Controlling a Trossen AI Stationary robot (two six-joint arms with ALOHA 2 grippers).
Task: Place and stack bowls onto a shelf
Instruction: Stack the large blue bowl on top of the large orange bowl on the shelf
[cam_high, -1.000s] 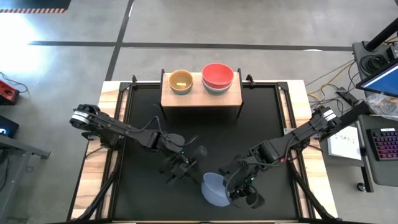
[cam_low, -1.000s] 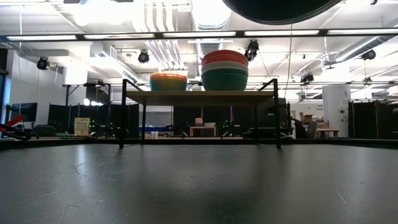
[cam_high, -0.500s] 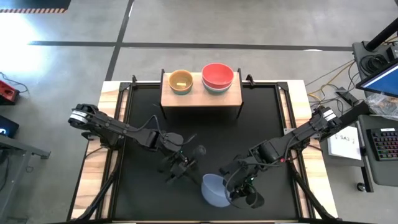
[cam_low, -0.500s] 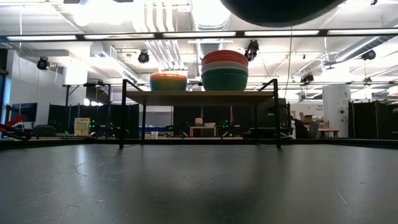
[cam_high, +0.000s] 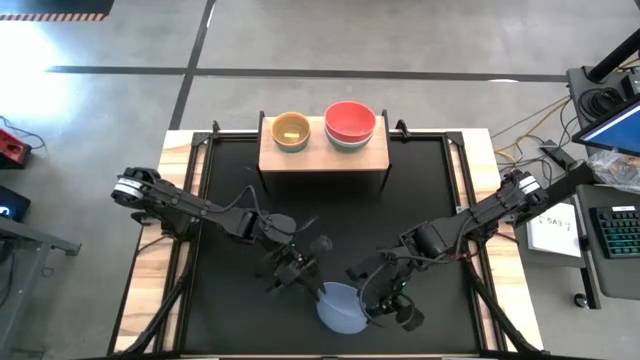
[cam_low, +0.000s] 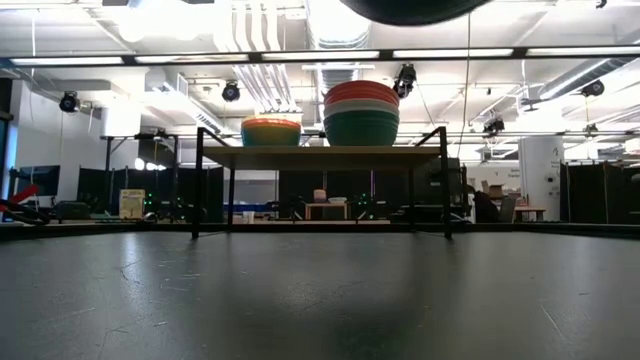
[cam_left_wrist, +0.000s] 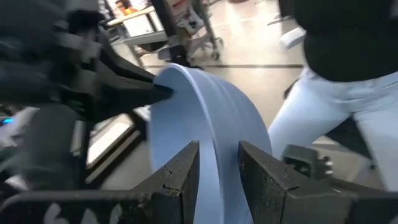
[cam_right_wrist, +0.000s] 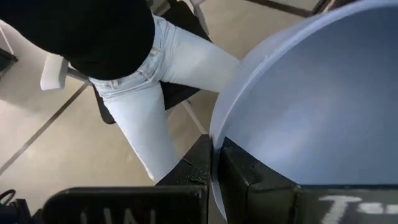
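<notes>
A periwinkle-blue bowl hangs above the table's near middle, with my right gripper shut on its right rim. In the low view it shows only as a dark shape at the top edge. My left gripper is open at the bowl's left side. In the left wrist view its two fingers stand on either side of the bowl's rim. I cannot tell whether they touch it. The light-wood shelf stands at the far middle. It bears a yellow-topped stack and a red-topped stack. My right gripper pinches the bowl's rim between its two fingers, one finger on the inner face and one on the outer. The fingers come from the table's right, slanting down. The bowl is lifted clear of the table and tipped on edge.
A person in a black top and light jeans sits beyond the table's near edge. The black tabletop lies bare between the arms and the shelf legs. A keyboard and papers lie off the right edge.
My right gripper has rolled a little, still shut on the bowl. The bowl has tipped and swung slightly toward the table's left, closer to my left gripper.
</notes>
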